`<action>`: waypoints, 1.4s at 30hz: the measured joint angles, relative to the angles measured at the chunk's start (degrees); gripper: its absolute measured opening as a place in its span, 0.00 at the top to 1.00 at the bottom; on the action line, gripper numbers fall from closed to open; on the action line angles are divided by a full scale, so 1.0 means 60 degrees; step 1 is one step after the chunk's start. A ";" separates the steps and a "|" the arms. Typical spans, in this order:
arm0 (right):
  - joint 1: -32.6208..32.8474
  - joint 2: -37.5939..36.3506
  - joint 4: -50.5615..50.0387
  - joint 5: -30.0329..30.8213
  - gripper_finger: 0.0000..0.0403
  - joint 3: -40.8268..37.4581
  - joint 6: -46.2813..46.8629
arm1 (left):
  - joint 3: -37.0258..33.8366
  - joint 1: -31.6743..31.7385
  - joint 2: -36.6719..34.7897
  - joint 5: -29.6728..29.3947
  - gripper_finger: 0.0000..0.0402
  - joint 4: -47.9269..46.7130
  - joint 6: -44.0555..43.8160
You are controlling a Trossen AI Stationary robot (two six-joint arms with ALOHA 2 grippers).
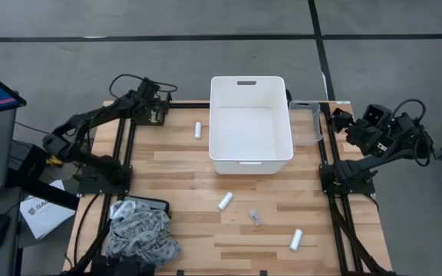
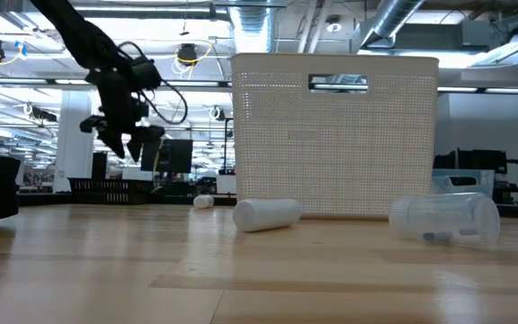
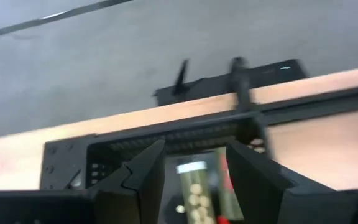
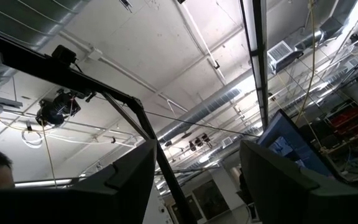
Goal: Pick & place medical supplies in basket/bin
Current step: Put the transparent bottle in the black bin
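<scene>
High view: I see three gauze rolls (image 1: 225, 201) on my bench (image 1: 183, 165), the nearest to the white tub (image 1: 250, 157) pointing front to back; both arms' fingers are apart, holding nothing.

Three gauze rolls (image 1: 225, 201), one vial (image 1: 255, 218), one white tub (image 1: 250, 157), one cloth bandage (image 1: 140, 234).

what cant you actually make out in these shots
- Floor of the white tub: the low view shows only its perforated wall; the high view shows the inside.
- Clear vial: too small in the high view for contents or label.
- Anything under the grey cloth bandage: covered, at the high view's bottom edge.
- Small clear bin: partly behind the tub's rim.
- Right gripper: its wrist view faces the ceiling, no table visible.
</scene>
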 joint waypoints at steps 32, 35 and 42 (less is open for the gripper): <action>0.1980 0.3696 -0.6153 -0.1543 0.44 -0.0007 0.9099 | 0.0000 -0.4109 -0.5810 0.6125 0.58 0.2470 -0.0133; 0.2367 0.4776 -0.6337 -0.1601 0.44 0.0243 1.0116 | 0.0000 -0.4292 -0.5776 0.6080 0.58 0.2670 -0.0130; 0.2702 0.7605 -0.6550 -0.2084 0.44 0.1092 1.1607 | 0.0000 -0.4628 -0.5782 0.6156 0.57 0.3668 -0.0132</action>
